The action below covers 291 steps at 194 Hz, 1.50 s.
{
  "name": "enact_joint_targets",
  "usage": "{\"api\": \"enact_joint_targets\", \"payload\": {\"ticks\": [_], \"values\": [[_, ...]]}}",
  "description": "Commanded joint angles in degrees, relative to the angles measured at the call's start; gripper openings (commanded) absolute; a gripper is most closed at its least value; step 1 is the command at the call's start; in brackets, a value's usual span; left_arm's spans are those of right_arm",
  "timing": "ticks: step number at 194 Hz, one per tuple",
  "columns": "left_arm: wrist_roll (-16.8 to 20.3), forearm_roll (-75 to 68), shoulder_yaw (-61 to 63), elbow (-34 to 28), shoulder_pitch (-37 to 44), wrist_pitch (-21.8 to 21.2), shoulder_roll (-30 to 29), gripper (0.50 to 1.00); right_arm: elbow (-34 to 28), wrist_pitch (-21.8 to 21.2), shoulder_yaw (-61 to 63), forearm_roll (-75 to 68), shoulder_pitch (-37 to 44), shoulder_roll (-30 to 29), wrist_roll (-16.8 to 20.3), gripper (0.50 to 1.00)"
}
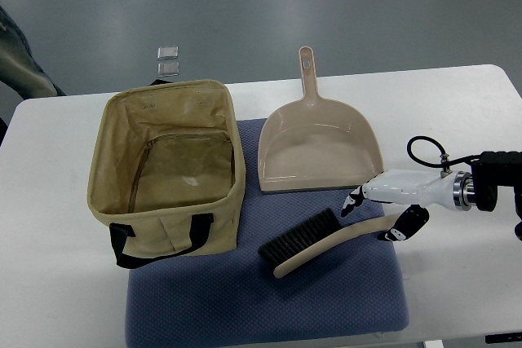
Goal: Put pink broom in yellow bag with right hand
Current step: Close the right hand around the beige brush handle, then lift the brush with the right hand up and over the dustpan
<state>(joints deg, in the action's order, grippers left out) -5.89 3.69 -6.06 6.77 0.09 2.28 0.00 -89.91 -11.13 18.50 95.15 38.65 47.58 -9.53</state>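
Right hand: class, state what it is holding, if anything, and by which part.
The right hand is at the handle end of the brush, fingers on either side of it. The brush lies flat on the blue mat; a closed grip cannot be told.

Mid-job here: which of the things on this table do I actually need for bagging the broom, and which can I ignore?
Needed:
broom, lying on the blue mat
yellow bag, open-topped, left of it
right hand, at the broom's handle end

Ignore:
dustpan
blue mat
two small clear items on the floor beyond the table
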Motion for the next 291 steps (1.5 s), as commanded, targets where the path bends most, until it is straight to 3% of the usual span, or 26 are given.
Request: {"api": "enact_joint_targets", "payload": {"ticks": [1, 110, 138, 151, 166, 204, 291], "values": [[0.0, 0.0, 0.0, 0.0, 0.0, 0.0, 0.0, 1.0, 0.0, 2.17, -1.19, 0.83, -0.33, -0.12, 1.54, 0.752], [0.0, 0.0, 0.0, 0.0, 0.0, 0.0, 0.0, 1.0, 0.09, 5.69, -1.54, 5.4, -2.88, -0.65, 3.65, 0.707], [0.0, 0.0, 0.0, 0.0, 0.0, 0.0, 0.0, 1.0, 0.18, 6.48, -1.54, 5.92, -3.06, -0.65, 4.0, 0.648], [0.0, 0.0, 0.0, 0.0, 0.0, 0.0, 0.0, 1.0, 0.18, 6.48, -1.54, 6.01, -3.06, -0.56, 4.09, 0.594], [0.0, 0.0, 0.0, 0.0, 0.0, 0.0, 0.0, 1.0, 0.18, 6.56, -1.54, 6.1, -3.06, -0.56, 4.87, 0.5], [0.0, 0.0, 0.0, 0.0, 0.0, 0.0, 0.0, 1.0, 0.35, 6.92, -1.37, 6.63, -2.62, -0.39, 5.32, 0.5], [0.0, 0.0, 0.0, 0.0, 0.0, 0.0, 0.0, 1.0, 0.44, 14.12, 3.12, 5.48, -0.95, 3.22, 4.52, 0.5]]}}
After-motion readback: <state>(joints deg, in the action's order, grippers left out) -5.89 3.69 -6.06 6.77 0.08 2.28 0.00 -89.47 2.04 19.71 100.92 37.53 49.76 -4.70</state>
